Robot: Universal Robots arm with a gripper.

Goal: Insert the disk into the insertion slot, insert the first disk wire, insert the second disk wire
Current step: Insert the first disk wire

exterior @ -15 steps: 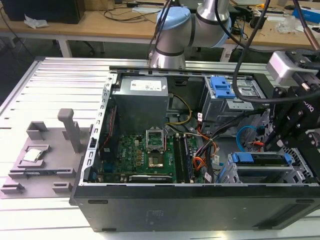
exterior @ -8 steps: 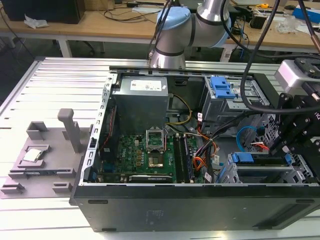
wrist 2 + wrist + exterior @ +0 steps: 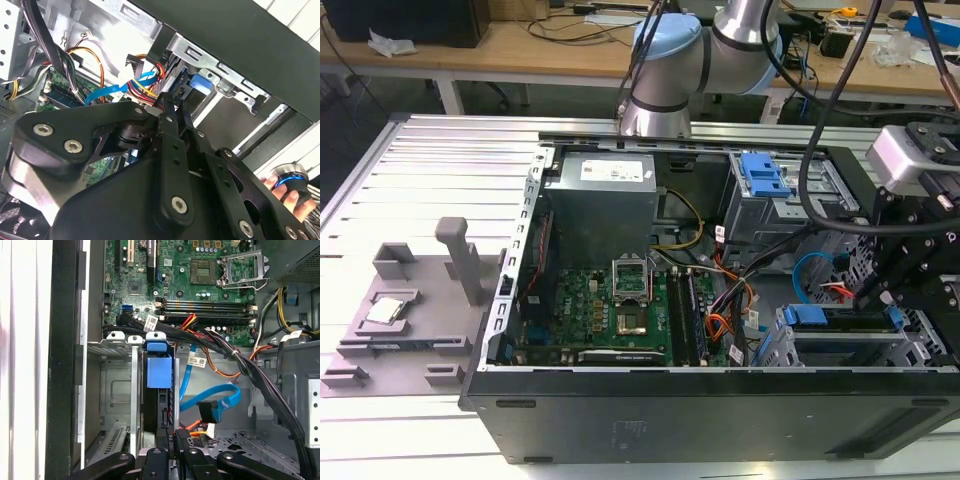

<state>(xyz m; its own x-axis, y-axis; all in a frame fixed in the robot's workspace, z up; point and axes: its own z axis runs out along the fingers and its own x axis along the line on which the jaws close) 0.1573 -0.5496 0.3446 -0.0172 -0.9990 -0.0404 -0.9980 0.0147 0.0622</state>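
In the exterior view the disk (image 3: pixel 810 315) already lies inside the insertion slot (image 3: pixel 772 348), blue handle showing. Over the slot's end toward the exterior view's right, the hand (image 3: pixel 868 298) appears clenched on a black wire plug (image 3: pixel 169 439) at the disk's rear. The first-wire step looks in hand, and seating it calls for squaring the plug to its socket.

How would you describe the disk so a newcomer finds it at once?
In the open computer case, find the low metal cage at the exterior view's right. The disk lies inside it, framed in bright blue plastic, unlike the blue latch on the taller box.
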